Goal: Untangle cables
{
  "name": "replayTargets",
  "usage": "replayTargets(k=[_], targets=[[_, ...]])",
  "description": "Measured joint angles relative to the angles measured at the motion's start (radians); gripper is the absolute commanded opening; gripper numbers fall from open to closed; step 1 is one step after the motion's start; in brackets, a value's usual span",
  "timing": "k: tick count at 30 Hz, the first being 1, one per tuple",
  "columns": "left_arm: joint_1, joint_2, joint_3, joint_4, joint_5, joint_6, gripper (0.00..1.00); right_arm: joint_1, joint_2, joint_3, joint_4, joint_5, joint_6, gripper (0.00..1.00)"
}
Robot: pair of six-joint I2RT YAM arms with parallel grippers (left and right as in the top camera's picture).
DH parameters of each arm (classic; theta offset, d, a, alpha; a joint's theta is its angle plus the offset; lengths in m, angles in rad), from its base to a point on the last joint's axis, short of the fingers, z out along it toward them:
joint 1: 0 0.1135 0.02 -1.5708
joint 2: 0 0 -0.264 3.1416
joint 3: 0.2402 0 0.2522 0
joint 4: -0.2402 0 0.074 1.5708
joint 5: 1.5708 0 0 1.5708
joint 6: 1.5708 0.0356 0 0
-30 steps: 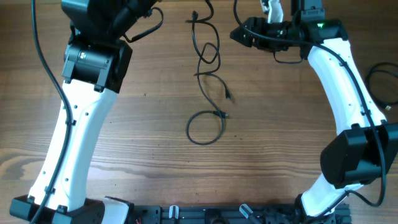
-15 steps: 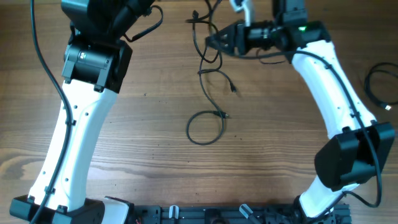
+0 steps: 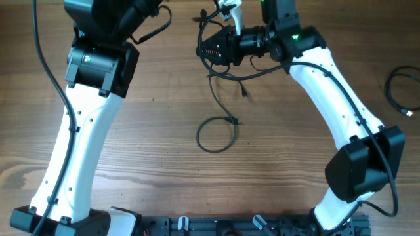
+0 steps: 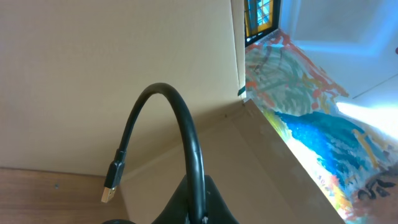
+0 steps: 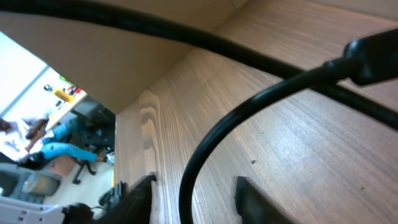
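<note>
Since a second ago the right gripper (image 3: pixel 202 50) had swung left along the table's (image 3: pixel 144 151) far edge to the top of the cables (image 3: pixel 234 120). They lay as thin black cords trailing from the far middle down to a loose round loop at mid-table. Its jaws stood partly open with one cord running between the fingers (image 5: pixel 134 199), not clamped. The left gripper (image 4: pixel 200 206) was pinched shut on an arching cord (image 4: pixel 186 130) with a gold plug.
</note>
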Motion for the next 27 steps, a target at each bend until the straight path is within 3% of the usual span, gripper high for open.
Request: replayTargets(k=[3, 8, 21, 27], targets=[[0.0, 0.0, 0.0, 0.0, 0.0, 0.0, 0.04, -0.002, 0.003, 0.0, -0.002, -0.005, 0.01, 0.04], [0.0, 0.0, 0.0, -0.035, -0.026, 0.0, 0.04, -0.042, 0.0, 0.0, -0.022, -0.01, 0.039, 0.05], [0.092, 0.0, 0.0, -0.076, -0.092, 0.001, 0.04, -0.363, -0.106, -0.002, -0.159, -0.082, 0.085, 0.04], [0.104, 0.0, 0.0, -0.056, -0.154, 0.001, 0.04, -0.353, -0.106, -0.002, -0.249, -0.121, 0.019, 0.04]])
